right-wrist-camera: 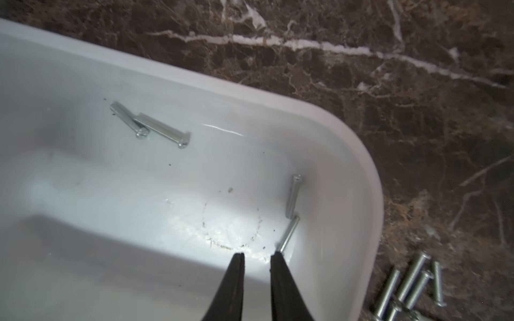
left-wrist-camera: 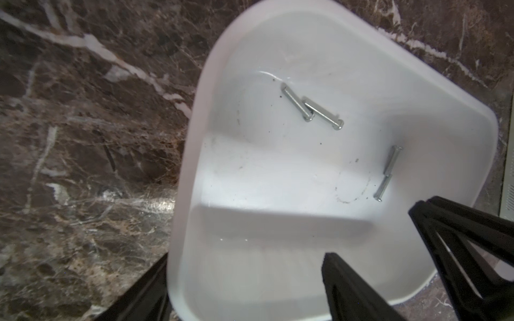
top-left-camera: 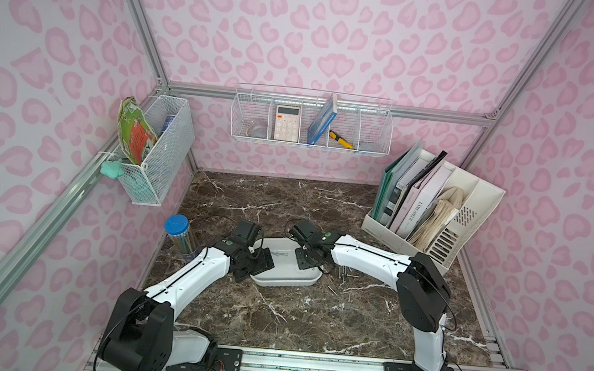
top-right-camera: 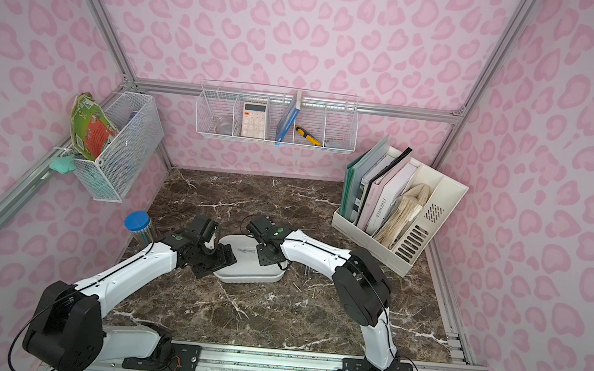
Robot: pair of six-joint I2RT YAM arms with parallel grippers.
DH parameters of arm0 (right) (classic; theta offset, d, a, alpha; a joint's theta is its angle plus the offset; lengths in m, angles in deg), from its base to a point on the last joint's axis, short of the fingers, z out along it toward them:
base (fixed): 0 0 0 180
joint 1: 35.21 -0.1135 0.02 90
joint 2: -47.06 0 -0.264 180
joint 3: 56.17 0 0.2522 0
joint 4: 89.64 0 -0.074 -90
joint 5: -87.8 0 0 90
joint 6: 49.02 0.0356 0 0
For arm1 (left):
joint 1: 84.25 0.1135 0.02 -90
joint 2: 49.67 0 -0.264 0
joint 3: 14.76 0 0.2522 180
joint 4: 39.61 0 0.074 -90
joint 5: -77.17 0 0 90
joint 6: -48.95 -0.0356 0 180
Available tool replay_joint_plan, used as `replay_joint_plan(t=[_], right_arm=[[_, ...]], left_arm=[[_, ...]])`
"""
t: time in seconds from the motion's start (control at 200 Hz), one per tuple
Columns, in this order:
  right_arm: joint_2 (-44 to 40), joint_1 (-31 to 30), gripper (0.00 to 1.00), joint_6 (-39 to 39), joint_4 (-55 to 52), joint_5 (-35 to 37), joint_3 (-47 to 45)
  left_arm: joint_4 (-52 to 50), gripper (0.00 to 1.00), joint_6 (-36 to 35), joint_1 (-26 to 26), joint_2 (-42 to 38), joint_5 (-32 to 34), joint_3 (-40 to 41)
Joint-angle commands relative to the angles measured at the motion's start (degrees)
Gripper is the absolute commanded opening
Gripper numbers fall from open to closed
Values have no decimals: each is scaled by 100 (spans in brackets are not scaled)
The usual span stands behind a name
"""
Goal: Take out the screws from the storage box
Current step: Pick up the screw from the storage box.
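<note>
The storage box (top-left-camera: 286, 280) is a shallow white tray on the brown marble table, seen in both top views (top-right-camera: 247, 276). My left gripper (left-wrist-camera: 246, 258) is open over the wall at its left end, one finger outside and one inside. Several screws lie inside: two touching near the far wall and two (right-wrist-camera: 293, 194) end to end along the right wall. My right gripper (right-wrist-camera: 257, 254) reaches down into the box (right-wrist-camera: 361, 155), slightly open with nothing between its fingers. One fingertip (right-wrist-camera: 276, 259) is above the end of the nearer screw (right-wrist-camera: 289, 233). More screws (right-wrist-camera: 409, 289) lie on the table beside the box (top-left-camera: 344, 272).
A clear jar with a blue lid (top-left-camera: 177, 234) stands left of the left arm. A white file organiser (top-left-camera: 434, 214) with folders fills the back right corner. Wire baskets hang on the back wall (top-left-camera: 311, 121) and the left wall (top-left-camera: 154, 150).
</note>
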Motion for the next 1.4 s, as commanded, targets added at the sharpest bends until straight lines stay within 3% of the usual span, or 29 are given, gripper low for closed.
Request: replay_joint_plan(t=[0.0, 0.905, 1.395], right_arm=[[113, 20, 22, 77, -157, 171, 83], [1134, 181, 25, 407, -596, 852, 686], [1205, 343, 6, 509, -83, -69, 301]], left_arm=[[177, 85, 142, -28, -43, -235, 55], [88, 81, 236, -125, -155, -105, 312], [272, 81, 281, -138, -137, -147, 394]])
